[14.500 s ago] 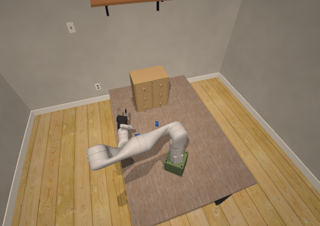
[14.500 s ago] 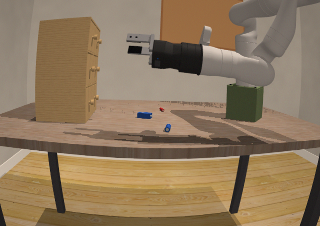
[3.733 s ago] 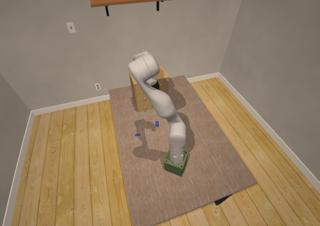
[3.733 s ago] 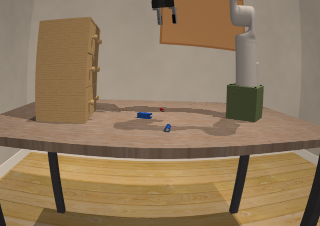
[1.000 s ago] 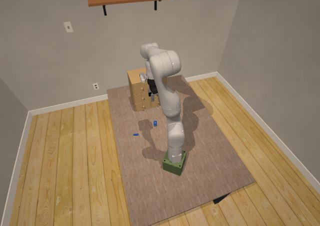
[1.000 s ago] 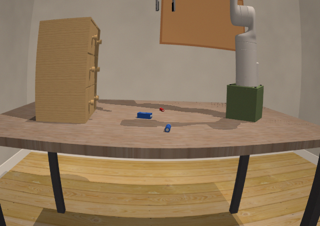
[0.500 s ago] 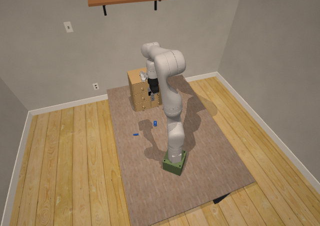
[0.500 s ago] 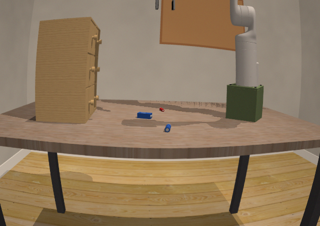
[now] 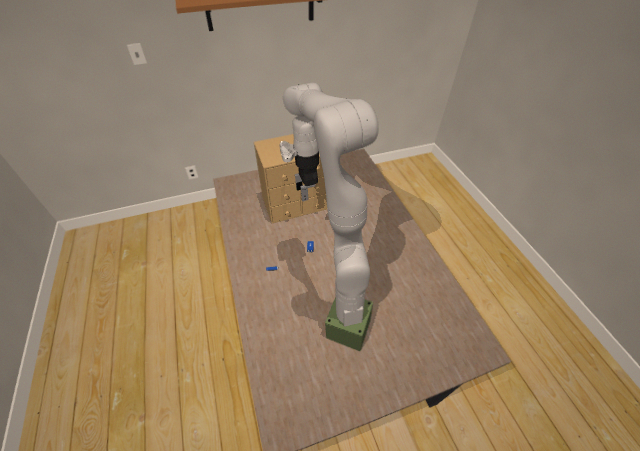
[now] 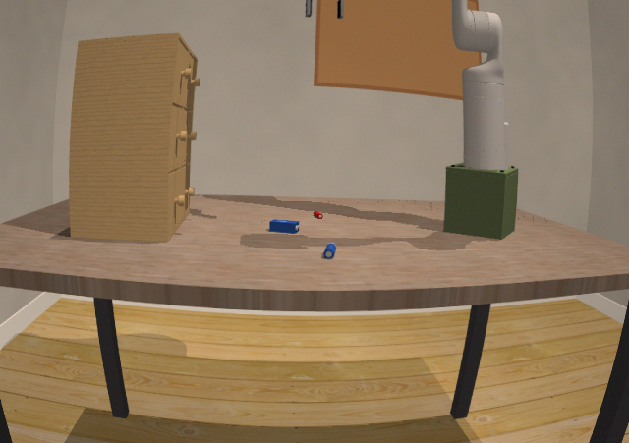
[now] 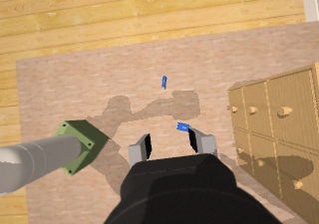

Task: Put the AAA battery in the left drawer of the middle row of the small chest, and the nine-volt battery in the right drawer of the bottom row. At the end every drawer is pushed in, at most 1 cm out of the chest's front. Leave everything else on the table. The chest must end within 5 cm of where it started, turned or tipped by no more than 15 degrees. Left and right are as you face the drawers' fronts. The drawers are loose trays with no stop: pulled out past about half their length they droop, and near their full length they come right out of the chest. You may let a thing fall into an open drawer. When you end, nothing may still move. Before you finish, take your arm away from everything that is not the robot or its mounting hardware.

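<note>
The small wooden chest (image 9: 287,181) stands at the table's far end, with all its drawers pushed in; it also shows in the side view (image 10: 129,138) and the wrist view (image 11: 279,134). The nine-volt battery (image 10: 283,225) (image 9: 310,246) (image 11: 183,126) is a blue block lying on the table in front of the chest. The AAA battery (image 10: 329,250) (image 9: 271,268) (image 11: 163,82) is a thin blue cylinder lying further from the chest. My gripper (image 10: 322,7) (image 9: 304,193) (image 11: 169,139) is open and empty, high above the table, roughly over the nine-volt battery.
A small red object (image 10: 317,214) lies on the table beyond the nine-volt battery. The arm's green base (image 9: 349,325) stands towards the table's near end. The table edge runs close behind the chest.
</note>
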